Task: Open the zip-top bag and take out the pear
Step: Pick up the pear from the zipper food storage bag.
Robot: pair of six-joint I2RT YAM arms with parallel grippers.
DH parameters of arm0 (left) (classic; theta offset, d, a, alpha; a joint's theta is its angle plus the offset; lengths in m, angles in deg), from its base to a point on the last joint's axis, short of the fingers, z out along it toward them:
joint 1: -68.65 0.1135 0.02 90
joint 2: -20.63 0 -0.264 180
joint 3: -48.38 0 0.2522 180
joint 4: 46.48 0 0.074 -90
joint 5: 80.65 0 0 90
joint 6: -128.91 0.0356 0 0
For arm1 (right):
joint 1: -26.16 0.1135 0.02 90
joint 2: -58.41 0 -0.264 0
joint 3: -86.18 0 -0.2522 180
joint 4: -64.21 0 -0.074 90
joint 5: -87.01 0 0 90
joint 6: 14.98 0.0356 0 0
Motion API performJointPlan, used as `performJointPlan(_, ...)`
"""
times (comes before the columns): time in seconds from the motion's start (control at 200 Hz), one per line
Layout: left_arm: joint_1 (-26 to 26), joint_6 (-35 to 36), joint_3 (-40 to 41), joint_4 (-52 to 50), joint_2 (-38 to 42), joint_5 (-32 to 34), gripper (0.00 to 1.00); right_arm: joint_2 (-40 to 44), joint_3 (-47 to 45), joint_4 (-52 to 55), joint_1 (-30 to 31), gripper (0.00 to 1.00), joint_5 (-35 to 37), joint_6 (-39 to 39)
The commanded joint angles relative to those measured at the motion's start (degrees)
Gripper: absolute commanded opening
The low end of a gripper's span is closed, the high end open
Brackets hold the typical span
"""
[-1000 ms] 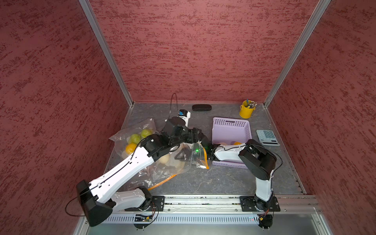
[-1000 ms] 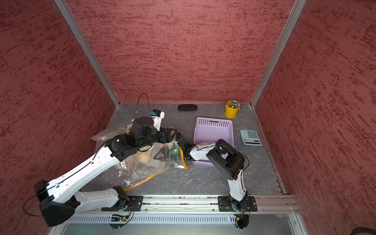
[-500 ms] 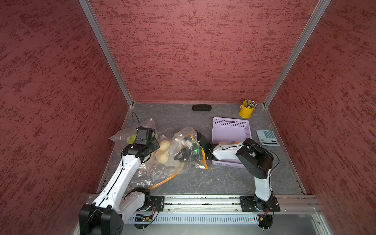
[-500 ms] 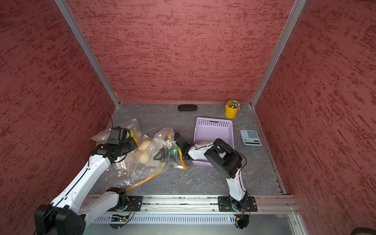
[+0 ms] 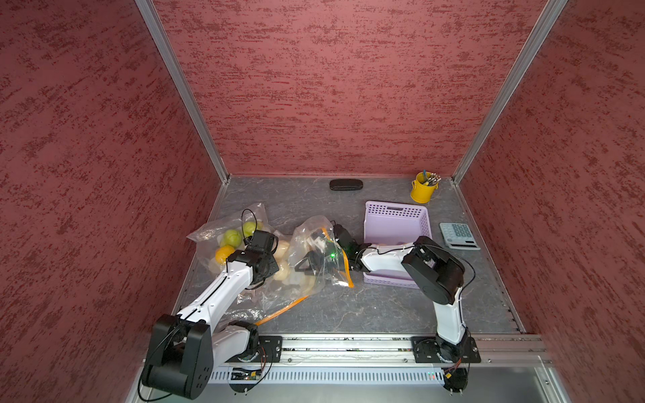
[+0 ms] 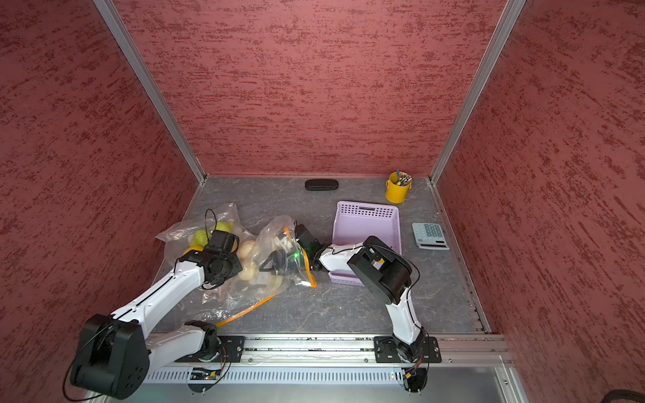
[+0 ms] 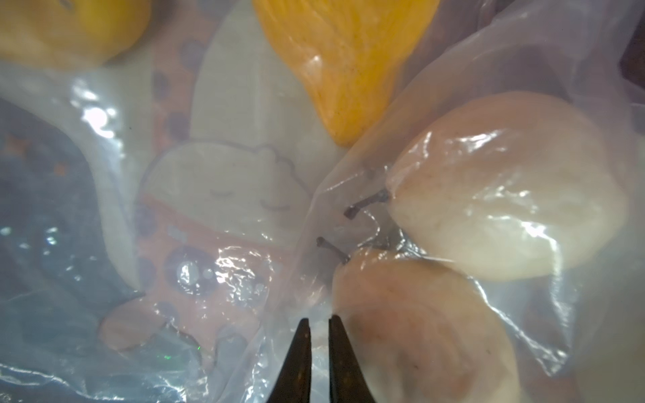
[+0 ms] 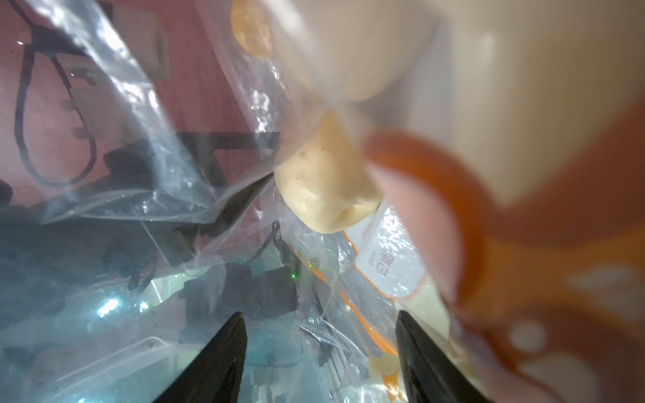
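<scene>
where its tips nearly met, the left gripper (image 7: 318,324) held no film of the zip-top bag (image 5: 309,230) just beside the pear (image 7: 419,331), which lay inside; a second earlier that arm had reached over the bag's mouth. the right gripper (image 8: 319,352) stayed spread inside that mouth, holding nothing.

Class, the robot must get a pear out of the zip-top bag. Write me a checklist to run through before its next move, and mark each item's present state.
1. Mouth of the zip-top bag open: ok; the right claw is in past the orange zip.
2. Its jaws apart and empty: ok.
3. A pear between those jaws: not ok; it lies ahead of them.
4. Bag held by the left claw: not ok; its tips are still apart.
5. Loose film clear of the pear: cannot tell.
</scene>
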Motion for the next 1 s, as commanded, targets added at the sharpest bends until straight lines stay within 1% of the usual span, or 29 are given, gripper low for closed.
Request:
performJointPlan(0.0, -1.8, 0.0, -0.3, 3.9, -4.5, 0.6, 0.18, -2.4, 2.2, 1.2, 0.4, 0.67, 0.0, -0.6)
performJointPlan(0.035, -2.5, 0.2, -1.5, 3.7, -5.8, 0.7, 0.21, -2.9, 2.5, 1.4, 0.4, 0.68, 0.3, -0.6)
performJointPlan(0.085, -3.4, 1.1, -3.0, 4.2, -7.5, -0.7, 0.25, -3.8, 3.4, 1.8, 0.4, 0.68, 0.6, -0.3)
performJointPlan(0.165, -5.1, 1.5, -4.8, 5.0, -9.4, -3.0, 0.26, -4.8, 4.4, 1.9, 0.3, 0.7, 1.3, 0.3)
performJointPlan(0.276, -7.5, 2.7, -5.9, 7.1, -10.5, -4.4, 0.26, -5.7, 5.5, 4.6, -0.2, 0.71, 4.4, 0.2)
performJointPlan(0.341, -8.4, 3.1, -6.3, 7.8, -11.2, -5.3, 0.26, -6.3, 5.5, 4.2, -0.5, 0.73, 5.1, 0.9)
performJointPlan(0.406, -8.4, 3.1, -5.9, 9.3, -11.7, -7.0, 0.25, -6.5, 5.3, 4.3, -0.8, 0.78, 6.5, 1.5)
performJointPlan(0.496, -8.5, 3.5, -5.6, 10.4, -12.2, -8.1, 0.25, -7.1, 5.0, 3.6, -1.1, 0.82, 7.6, 1.8)
performJointPlan(0.521, -8.5, 3.8, -5.5, 10.7, -12.3, -8.4, 0.24, -7.0, 4.5, 2.7, -1.2, 0.86, 8.2, 2.1)
performJointPlan(0.556, -8.6, 4.0, -5.3, 11.1, -12.3, -9.2, 0.23, -7.0, 4.0, 1.5, -1.3, 0.88, 8.5, 2.4)
performJointPlan(0.706, -9.0, 4.5, -4.2, 12.8, -12.6, -12.1, 0.19, -7.1, 4.1, 1.4, -1.9, 0.92, 10.8, 2.4)
performJointPlan(0.807, -9.1, 4.4, -3.4, 13.6, -12.5, -13.8, 0.15, -7.2, 4.3, 1.4, -1.9, 0.9, 12.5, 2.3)
performJointPlan(0.927, -9.1, 4.4, -2.2, 14.1, -12.0, -14.8, 0.05, -7.1, 3.9, 1.1, -2.0, 0.8, 14.5, 2.1)
performJointPlan(0.992, -8.9, 4.6, -1.8, 13.8, -11.1, -14.6, 0.04, -6.2, 2.8, 0.0, -2.0, 0.74, 15.1, 1.9)
